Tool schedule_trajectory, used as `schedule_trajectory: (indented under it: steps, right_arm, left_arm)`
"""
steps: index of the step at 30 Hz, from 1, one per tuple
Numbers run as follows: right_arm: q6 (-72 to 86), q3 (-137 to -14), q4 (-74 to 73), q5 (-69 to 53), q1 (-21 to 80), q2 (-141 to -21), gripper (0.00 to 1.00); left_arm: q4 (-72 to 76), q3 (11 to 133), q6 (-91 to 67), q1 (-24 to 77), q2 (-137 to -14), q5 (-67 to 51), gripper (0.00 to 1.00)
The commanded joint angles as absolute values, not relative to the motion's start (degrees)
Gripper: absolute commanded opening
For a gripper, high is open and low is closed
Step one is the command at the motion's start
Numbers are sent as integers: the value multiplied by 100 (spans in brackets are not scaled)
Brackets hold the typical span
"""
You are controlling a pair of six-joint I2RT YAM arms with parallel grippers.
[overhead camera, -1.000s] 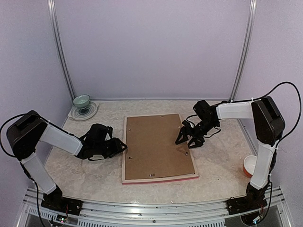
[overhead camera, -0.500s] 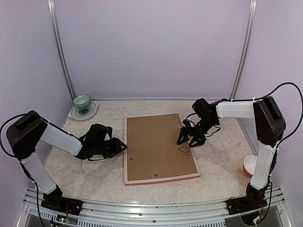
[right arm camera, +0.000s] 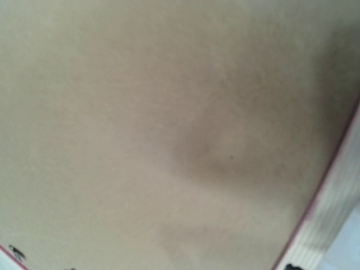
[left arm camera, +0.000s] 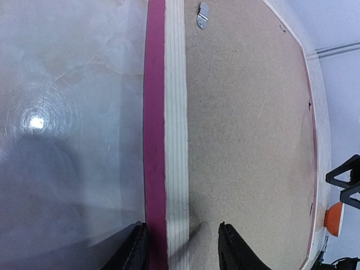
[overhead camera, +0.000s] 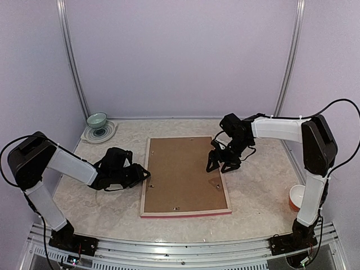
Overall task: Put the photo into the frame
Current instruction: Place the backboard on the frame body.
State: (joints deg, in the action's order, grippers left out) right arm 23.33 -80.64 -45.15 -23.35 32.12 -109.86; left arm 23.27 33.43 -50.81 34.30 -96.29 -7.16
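The frame [overhead camera: 143, 194] lies face down in the middle of the table, with pale wood rails and a pink edge along its near side. A plain brown backing board [overhead camera: 180, 174] fills it. The photo is hidden. My left gripper [overhead camera: 147, 175] is open at the frame's left rail. In the left wrist view [left arm camera: 183, 247] its jaws straddle the pink and pale rail [left arm camera: 175, 140]. My right gripper [overhead camera: 217, 167] is open, fingers just above the board by the right rail. The right wrist view shows only blurred board [right arm camera: 169, 112] and a strip of rail [right arm camera: 337, 202].
A green bowl [overhead camera: 97, 119] stands on a plate [overhead camera: 104, 134] at the back left corner. An orange and white cup [overhead camera: 296, 197] stands near the right edge. A small metal hanger clip [left arm camera: 202, 14] sits on the board near the left rail.
The frame has slid left and turned a little, its left rail now closer to my left gripper. My right gripper turned a little but stayed about where it was. The left arm has not moved.
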Motion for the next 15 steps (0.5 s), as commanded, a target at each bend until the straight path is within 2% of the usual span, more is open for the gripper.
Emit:
schedule_trajectory:
  steps: [1,15]
  right_arm:
    - [2230,-8315,-4675,-2066,3297,-10776,79]
    - [2215,-8496,-4524,-1556,3375,-10879,79]
  left_arm:
    - [2111,3190,-5106,3428,-9733,-786,43]
    - [2077,3199,-5086,3445,-9757,-761,43]
